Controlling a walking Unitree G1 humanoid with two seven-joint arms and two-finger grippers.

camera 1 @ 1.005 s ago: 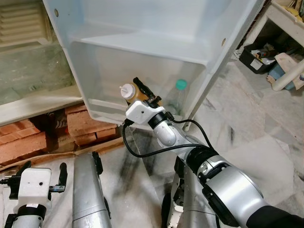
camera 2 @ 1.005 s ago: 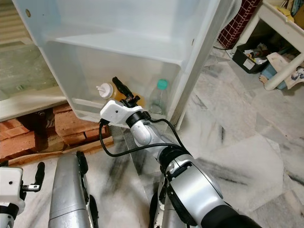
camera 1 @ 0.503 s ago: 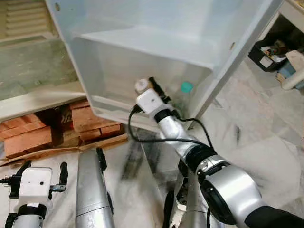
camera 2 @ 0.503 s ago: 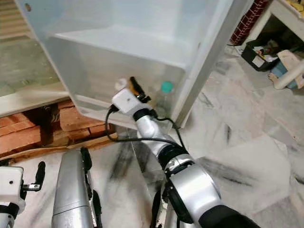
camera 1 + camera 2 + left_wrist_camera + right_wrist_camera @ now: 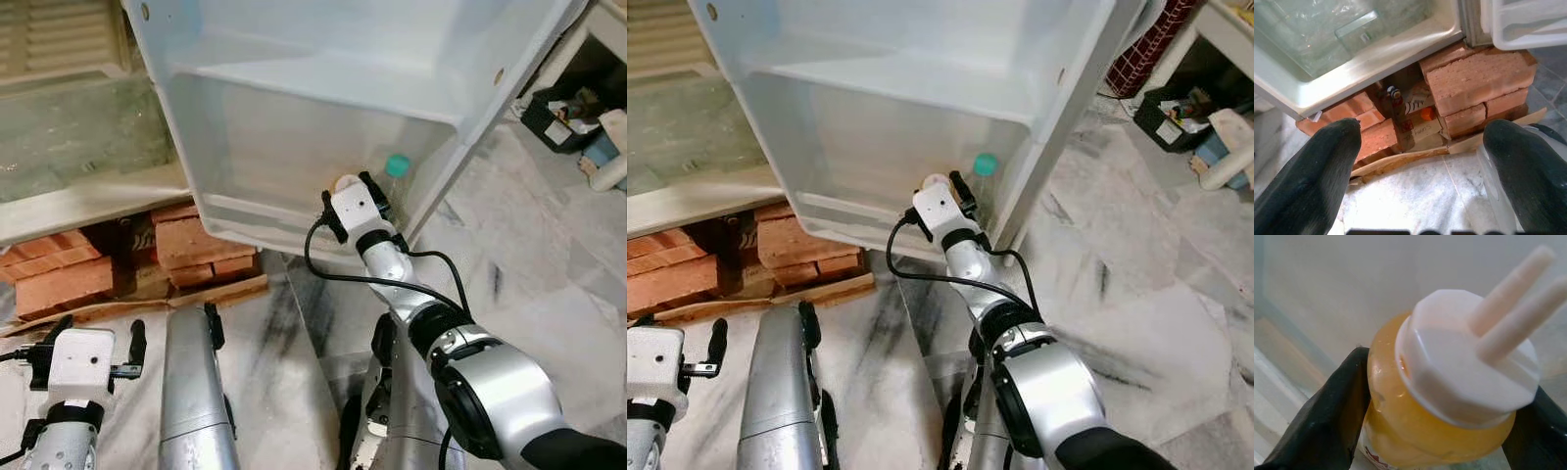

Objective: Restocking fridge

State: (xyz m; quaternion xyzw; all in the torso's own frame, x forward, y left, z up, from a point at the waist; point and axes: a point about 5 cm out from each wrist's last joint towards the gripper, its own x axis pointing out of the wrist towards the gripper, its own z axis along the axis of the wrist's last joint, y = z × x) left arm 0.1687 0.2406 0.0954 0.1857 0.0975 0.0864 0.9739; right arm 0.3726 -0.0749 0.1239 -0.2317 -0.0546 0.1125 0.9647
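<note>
Black right tool [image 5: 1440,396] | clamped on yellow bottle [image 5: 1420,431] | door shelf [image 5: 245,211]

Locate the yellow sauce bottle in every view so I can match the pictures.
Left eye: sauce bottle in the door bin, white cap peeking above the right claw, just left of the green-capped bottle.
Right eye: same spot, left of the green cap.
Left wrist: not in it.
Right wrist: centre, close up, between the black fingers.
Shared landmark: the white cap.
</note>
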